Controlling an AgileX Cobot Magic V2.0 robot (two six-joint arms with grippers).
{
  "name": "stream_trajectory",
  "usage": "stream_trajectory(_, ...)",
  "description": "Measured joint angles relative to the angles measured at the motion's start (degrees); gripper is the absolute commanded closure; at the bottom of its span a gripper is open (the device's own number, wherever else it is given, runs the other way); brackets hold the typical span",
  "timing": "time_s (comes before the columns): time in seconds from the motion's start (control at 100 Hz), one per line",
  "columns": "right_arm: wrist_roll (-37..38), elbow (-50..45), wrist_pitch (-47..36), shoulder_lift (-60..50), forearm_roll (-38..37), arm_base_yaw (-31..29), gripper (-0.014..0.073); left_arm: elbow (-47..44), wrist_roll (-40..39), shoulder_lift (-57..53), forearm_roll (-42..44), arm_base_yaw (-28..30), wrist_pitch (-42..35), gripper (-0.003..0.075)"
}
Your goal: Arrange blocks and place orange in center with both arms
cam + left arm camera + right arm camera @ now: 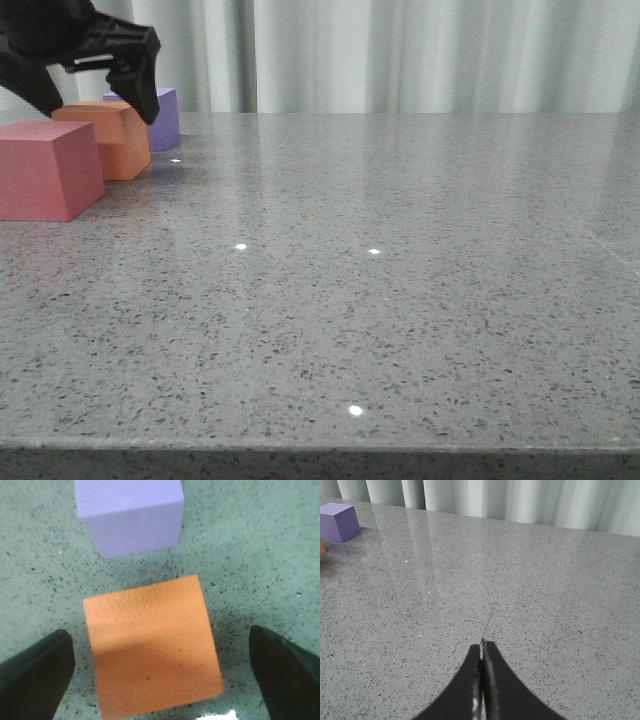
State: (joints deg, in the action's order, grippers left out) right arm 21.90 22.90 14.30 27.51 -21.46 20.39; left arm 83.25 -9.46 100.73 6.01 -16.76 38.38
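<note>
- The left gripper [95, 95] hangs at the far left of the front view, tilted down over the row of cubes, its two pointed black fingers [140, 90] spread wide apart and gripping nothing.
- In the left wrist view the left gripper [162, 672] straddles the orange cube [152, 647]: the cube lies between the two fingers [35, 677], with a gap of bare table on each side, so neither finger touches it.
- The orange cube [110, 135] sits on the grey speckled table [400, 280], below the fingertips in the front view.
- The pinkish-red cube [45, 170] stands nearer the camera than the fingers, just beside the orange cube; whether the two touch I cannot tell.
- The purple cube [165, 120] lies beyond the fingers, partly hidden behind one fingertip in the front view; the left wrist view shows the purple cube [130, 515] a little apart from the orange one.
- The right gripper [481, 645] shows only in its own wrist view, held low over bare table, its fingers [495, 680] pressed together with nothing between them.
- From those closed tips the purple cube [339, 521] lies well away, and a sliver of orange [322, 547] shows at the picture's edge.
</note>
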Motion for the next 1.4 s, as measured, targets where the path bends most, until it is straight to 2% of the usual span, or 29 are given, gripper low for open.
stream_trajectory(0.33, 0.0, 0.0, 0.0, 0.0, 0.0, 0.0, 0.0704, 0.3, 0.0, -13.7, 0.7, 0.0, 0.0, 0.0053)
stream_trajectory(0.48, 0.0, 0.0, 0.0, 0.0, 0.0, 0.0, 0.0704, -3.1, 0.0, -22.2, 0.8, 0.0, -0.5, 0.0053)
stream_trajectory(0.9, 0.0, 0.0, 0.0, 0.0, 0.0, 0.0, 0.0704, -29.7, 0.0, -51.2, 0.3, 0.0, -11.5, 0.0062)
stream_trajectory(1.26, 0.0, 0.0, 0.0, 0.0, 0.0, 0.0, 0.0704, -47.9, 0.0, -74.9, 0.0, 0.0, -12.7, 0.0064)
stream_trajectory(1.33, 0.0, 0.0, 0.0, 0.0, 0.0, 0.0, 0.0704, -50.3, 0.0, -78.4, 0.0, 0.0, -12.7, 0.0089)
stream_trajectory(1.4, 0.0, 0.0, 0.0, 0.0, 0.0, 0.0, 0.0704, -52.1, 0.0, -81.1, 0.0, 0.0, -12.7, 0.0150)
